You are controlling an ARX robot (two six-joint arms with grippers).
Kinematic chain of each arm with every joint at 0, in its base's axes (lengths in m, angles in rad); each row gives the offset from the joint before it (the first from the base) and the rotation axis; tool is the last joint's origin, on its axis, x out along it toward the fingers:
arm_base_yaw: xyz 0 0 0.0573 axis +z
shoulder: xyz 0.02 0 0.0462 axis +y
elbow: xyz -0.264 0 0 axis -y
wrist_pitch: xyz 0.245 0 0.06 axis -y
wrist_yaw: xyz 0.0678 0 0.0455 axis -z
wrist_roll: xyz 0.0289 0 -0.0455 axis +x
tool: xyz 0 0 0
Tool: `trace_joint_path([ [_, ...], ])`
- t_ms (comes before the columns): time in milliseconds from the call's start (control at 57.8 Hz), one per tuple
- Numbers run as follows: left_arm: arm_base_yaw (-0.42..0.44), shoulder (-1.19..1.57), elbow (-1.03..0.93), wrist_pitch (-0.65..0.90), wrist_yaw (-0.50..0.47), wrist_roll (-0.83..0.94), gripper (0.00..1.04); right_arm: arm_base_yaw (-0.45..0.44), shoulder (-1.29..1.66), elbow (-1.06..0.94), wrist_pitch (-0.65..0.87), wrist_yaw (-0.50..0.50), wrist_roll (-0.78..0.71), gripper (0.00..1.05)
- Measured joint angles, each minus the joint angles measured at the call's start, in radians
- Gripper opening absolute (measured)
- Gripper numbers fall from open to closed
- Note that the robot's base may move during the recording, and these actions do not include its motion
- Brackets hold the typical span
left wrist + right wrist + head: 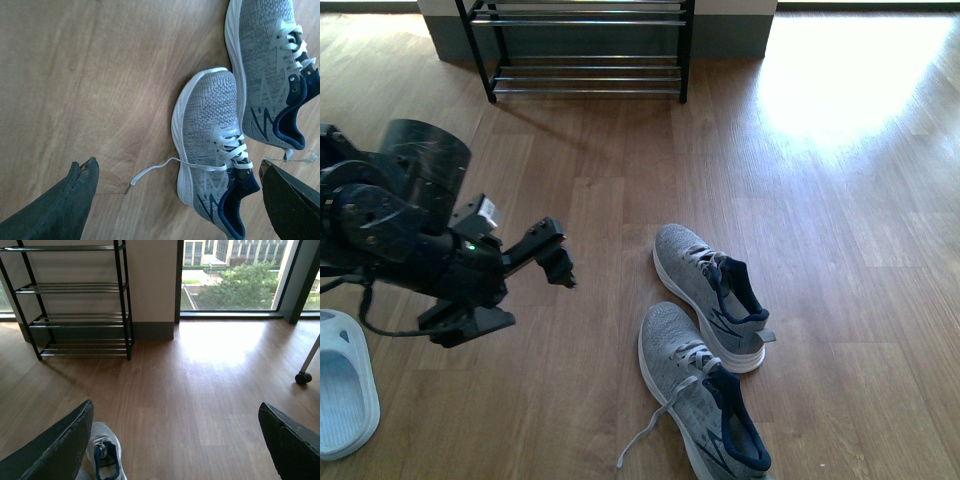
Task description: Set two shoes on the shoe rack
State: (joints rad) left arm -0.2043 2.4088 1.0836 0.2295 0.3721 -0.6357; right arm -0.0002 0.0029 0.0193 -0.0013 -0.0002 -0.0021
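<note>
Wood-plank floor, w/ sun glare on its far right part. Two grey knit sneakers lie on it right of centre, close side by side, toes pointing far and a bit left: near shoe and far shoe. Both sit upright on white soles, navy lining showing. Lace of the near shoe trails loose onto the boards to its left. Shoe rack stands well apart from them at the far side, against the wall; black frame w/ chrome bars.

Left gripper hovers left of the shoes, spread wide, nothing btwn its fingers, touching neither shoe. Its wrist cam looks down on both. Right gripper is out of the front view. Its own cam shows its fingers wide apart, holding nothing, w/ one sneaker's toe end just beside one finger; can't tell which shoe.

Pale blue slide sits at the near left edge. Window is right of the rack, and a caster shows further right.
</note>
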Motion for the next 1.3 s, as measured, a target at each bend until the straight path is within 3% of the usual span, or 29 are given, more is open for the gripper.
trace_joint_path([
  [87,-0.025,0.059,0.077,-0.047,0.045,-0.003,0.95,0.000,0.000,0.000,0.000,0.000,0.000,0.96],
  [329,-0.073,0.180,0.241,-0.148,0.290,0.002,0.95,0.000,0.000,0.000,0.000,0.000,0.000,0.96],
  [502,-0.090,0.249,0.362,-0.335,0.297,0.093,0.95,0.000,0.000,0.000,0.000,0.000,0.000,0.96],
  [831,-0.077,0.264,0.369,-0.335,0.237,0.107,0.95,0.000,0.000,0.000,0.000,0.000,0.000,0.96],
  [987,-0.114,0.357,0.445,-0.398,0.216,0.146,0.95,0.000,0.000,0.000,0.000,0.000,0.000,0.96],
  [1229,-0.153,0.440,0.549,-0.452,0.323,0.257,0.95,0.000,0.000,0.000,0.000,0.000,0.000,0.96],
  [1298,-0.155,0.440,0.547,-0.449,0.311,0.270,0.95,0.000,0.000,0.000,0.000,0.000,0.000,0.96],
])
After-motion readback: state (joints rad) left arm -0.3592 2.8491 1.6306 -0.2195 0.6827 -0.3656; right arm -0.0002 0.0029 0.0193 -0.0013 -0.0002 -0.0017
